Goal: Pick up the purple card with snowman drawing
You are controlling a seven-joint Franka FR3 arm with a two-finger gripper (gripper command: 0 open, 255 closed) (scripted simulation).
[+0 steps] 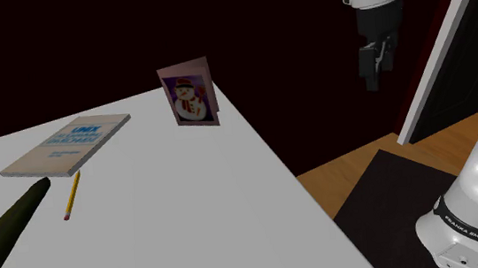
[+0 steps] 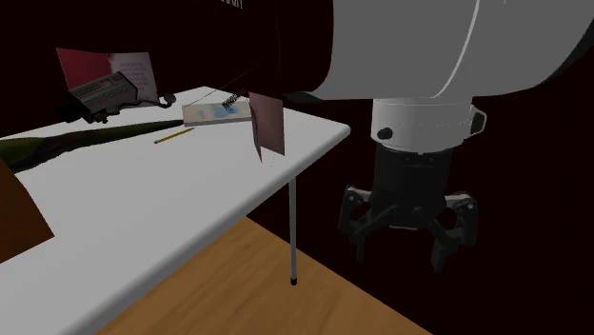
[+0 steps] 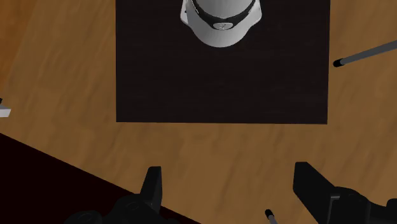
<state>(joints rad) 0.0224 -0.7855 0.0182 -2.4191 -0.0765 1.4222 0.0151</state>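
One purple card is stood upright near the far corner of the white counter; a white snowman is drawn on its front inside a paler border. The black hand is held open and empty, well beyond the counter's edge.
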